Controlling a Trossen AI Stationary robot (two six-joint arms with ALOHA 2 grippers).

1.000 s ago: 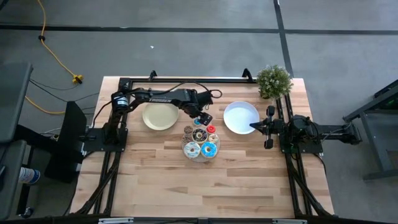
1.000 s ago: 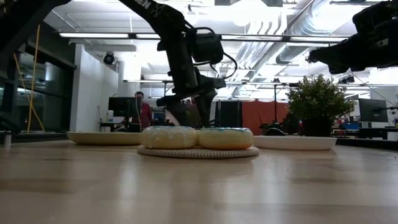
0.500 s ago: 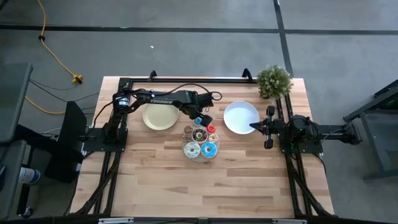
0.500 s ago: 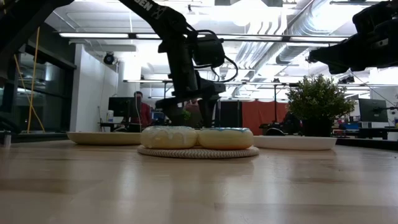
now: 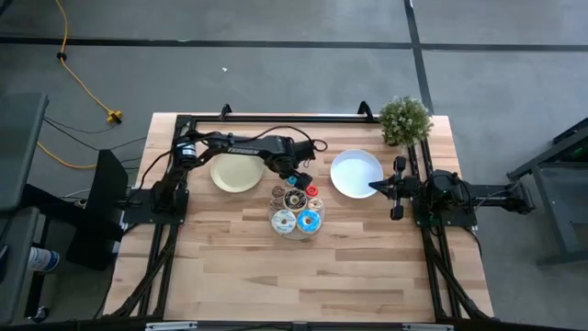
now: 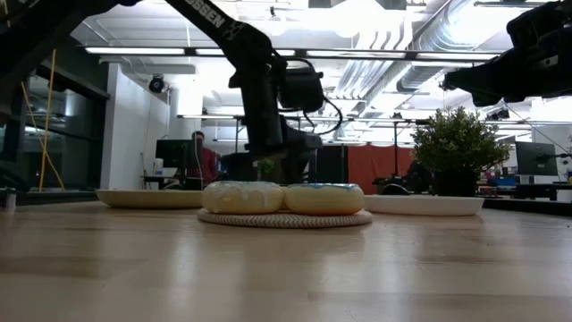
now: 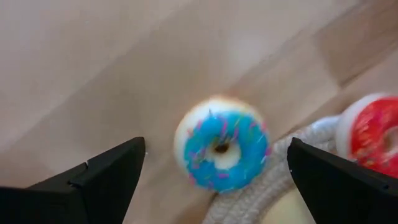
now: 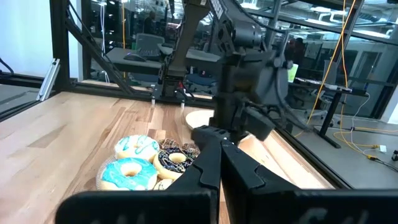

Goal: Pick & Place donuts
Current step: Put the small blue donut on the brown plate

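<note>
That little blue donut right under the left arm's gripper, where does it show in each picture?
High view: blue donut at the woven mat's far edge, under the left gripper.
Low view: hidden behind the front donuts.
Left wrist view: centre, at the mat's rim.
Right wrist view: not visible.
Shared landmark: the woven mat.

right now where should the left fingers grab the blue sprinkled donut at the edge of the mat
Across the ring's outer rim, coming straight down. The blue sprinkled donut lies flat, hole up, partly on the woven mat, between the open left gripper fingers. Keep clear of the red donut beside it.
</note>
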